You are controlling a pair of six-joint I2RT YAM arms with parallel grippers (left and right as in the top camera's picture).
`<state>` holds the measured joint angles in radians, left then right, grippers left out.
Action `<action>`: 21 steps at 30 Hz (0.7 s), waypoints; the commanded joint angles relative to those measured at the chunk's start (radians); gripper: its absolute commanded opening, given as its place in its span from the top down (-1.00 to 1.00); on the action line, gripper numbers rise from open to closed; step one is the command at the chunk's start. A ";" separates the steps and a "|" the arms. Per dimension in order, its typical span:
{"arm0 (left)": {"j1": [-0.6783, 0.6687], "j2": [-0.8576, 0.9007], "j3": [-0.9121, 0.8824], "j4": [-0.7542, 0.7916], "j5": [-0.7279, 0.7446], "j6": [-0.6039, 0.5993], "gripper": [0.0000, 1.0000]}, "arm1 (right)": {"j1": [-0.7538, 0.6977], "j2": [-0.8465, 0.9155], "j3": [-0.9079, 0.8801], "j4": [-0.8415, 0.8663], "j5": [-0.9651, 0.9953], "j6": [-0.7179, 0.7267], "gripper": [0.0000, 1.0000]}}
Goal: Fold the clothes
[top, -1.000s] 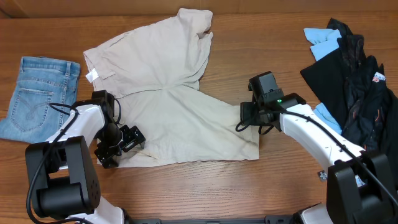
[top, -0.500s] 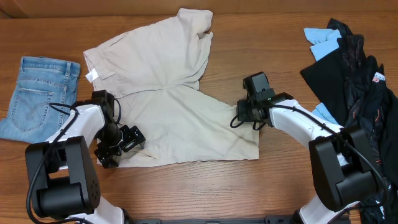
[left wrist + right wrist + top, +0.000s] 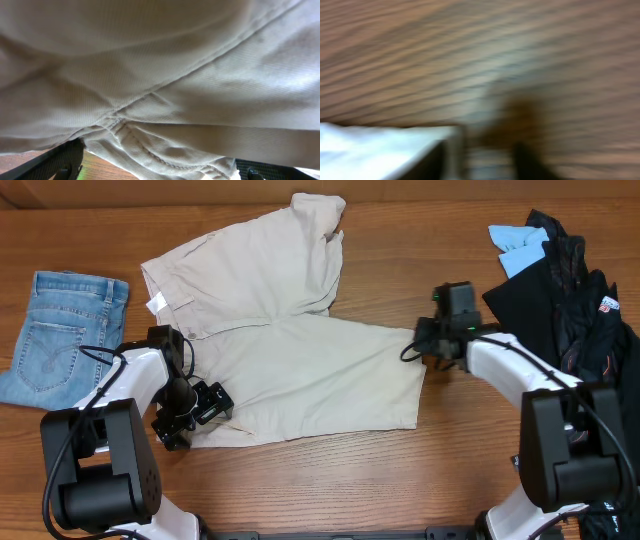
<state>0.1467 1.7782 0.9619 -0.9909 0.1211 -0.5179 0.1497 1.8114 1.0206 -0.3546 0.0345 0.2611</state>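
Note:
The clothes, a pair of large beige shorts (image 3: pixel 290 350), lie spread across the middle of the table. The waistband and a small white label (image 3: pixel 153 304) are at the upper left. My left gripper (image 3: pixel 218 403) rests at the lower left hem. In the left wrist view beige fabric (image 3: pixel 160 75) fills the frame and a stitched hem lies between the wide-apart fingers (image 3: pixel 60 162), so the left gripper (image 3: pixel 160 170) is open. My right gripper (image 3: pixel 412 350) is at the right edge of the lower leg. The right wrist view is blurred, showing pale cloth (image 3: pixel 370 145) over wood.
Small light-blue denim shorts (image 3: pixel 60 335) lie at the far left, close to the left arm. A heap of black and sky-blue garments (image 3: pixel 570 290) fills the right side, just behind the right arm. Bare wooden table (image 3: pixel 400 220) shows along the back and front.
The right gripper has swung rightward and the lower leg's right edge went with it, now stretched flatter. The left arm has stayed put.

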 commanded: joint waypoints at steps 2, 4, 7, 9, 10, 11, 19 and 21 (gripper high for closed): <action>0.023 0.041 -0.045 0.016 -0.238 -0.043 -1.00 | -0.034 0.006 0.003 -0.044 0.008 -0.004 -0.77; 0.023 0.041 -0.045 0.016 -0.241 -0.043 -1.00 | -0.034 0.005 0.003 -0.059 0.004 -0.003 -0.81; 0.023 0.041 -0.045 0.002 -0.274 -0.043 -1.00 | -0.034 -0.003 0.003 -0.113 -0.082 -0.005 -0.81; 0.023 0.041 -0.045 -0.021 -0.313 -0.043 -1.00 | -0.034 -0.010 0.003 -0.171 -0.156 -0.004 -0.82; 0.023 0.041 -0.045 -0.033 -0.327 -0.043 -1.00 | -0.034 -0.011 0.003 -0.202 -0.185 -0.004 -0.82; 0.023 0.041 -0.045 -0.045 -0.332 -0.043 -1.00 | -0.034 -0.012 0.003 -0.225 -0.203 -0.004 -0.84; 0.028 0.041 -0.073 -0.131 -0.258 -0.047 -1.00 | -0.034 -0.017 0.004 -0.251 -0.146 -0.003 -0.89; 0.045 0.041 -0.074 -0.129 -0.269 -0.083 -1.00 | -0.034 -0.019 0.013 -0.254 -0.127 -0.003 -0.89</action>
<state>0.1673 1.7756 0.9524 -1.1156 0.0105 -0.5282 0.1120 1.7943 1.0279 -0.5961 -0.1062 0.2504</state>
